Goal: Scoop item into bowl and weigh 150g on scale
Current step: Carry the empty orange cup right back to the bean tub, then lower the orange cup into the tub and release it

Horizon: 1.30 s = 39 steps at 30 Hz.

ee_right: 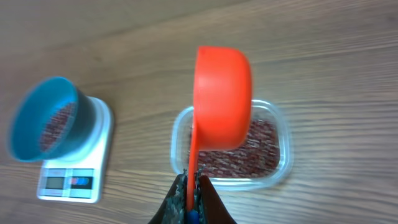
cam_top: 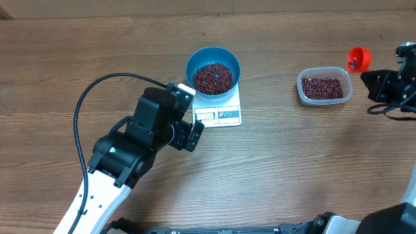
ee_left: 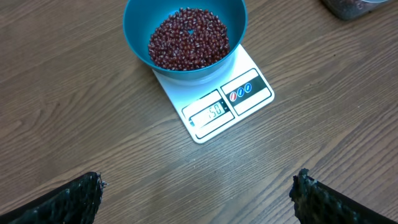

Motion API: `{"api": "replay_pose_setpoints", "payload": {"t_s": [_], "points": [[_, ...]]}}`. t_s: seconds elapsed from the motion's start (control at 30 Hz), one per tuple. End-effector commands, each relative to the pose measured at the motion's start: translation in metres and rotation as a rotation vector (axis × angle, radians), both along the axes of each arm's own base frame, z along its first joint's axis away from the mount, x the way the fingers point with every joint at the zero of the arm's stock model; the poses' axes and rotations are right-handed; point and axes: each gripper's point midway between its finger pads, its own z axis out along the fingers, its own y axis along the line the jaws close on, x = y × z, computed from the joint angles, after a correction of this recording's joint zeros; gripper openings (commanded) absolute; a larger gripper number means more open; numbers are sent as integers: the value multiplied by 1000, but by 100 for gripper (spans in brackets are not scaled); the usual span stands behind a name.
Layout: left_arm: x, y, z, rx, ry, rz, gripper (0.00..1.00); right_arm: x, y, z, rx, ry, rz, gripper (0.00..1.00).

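Left gripper wide open, holding nothing, near the front of the one scale; right gripper clamped on the handle of one orange scoop above one tub; one bowl of beans on the scale.

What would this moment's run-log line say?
left tool open, empty | right tool shut on orange scoop near clear tub | beans in bowl on scale | display reads 150
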Motion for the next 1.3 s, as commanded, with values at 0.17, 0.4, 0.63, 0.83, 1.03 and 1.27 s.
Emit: {"api": "replay_pose_setpoints", "payload": {"t_s": [0.17,0.4,0.63,0.83,1.03,1.27], "points": [[0,-1,8,-11,-21,-15,99,1,11,-15,-297,122,-35,4],[0,-1,8,-11,-21,-15,100,5,18,-19,-434,180,-138,4],[0,-1,8,-11,-21,-15,99,-6,6,-20,-503,242,-340,4],[0,-1,9,-11,-21,-15,100,1,20,-27,-402,241,-346,4],[0,-1,8,-11,-21,-15,99,19,49,-63,-182,315,-322,4],[0,-1,8,-11,-20,-15,100,30,76,-118,-29,462,-247,4]]}}
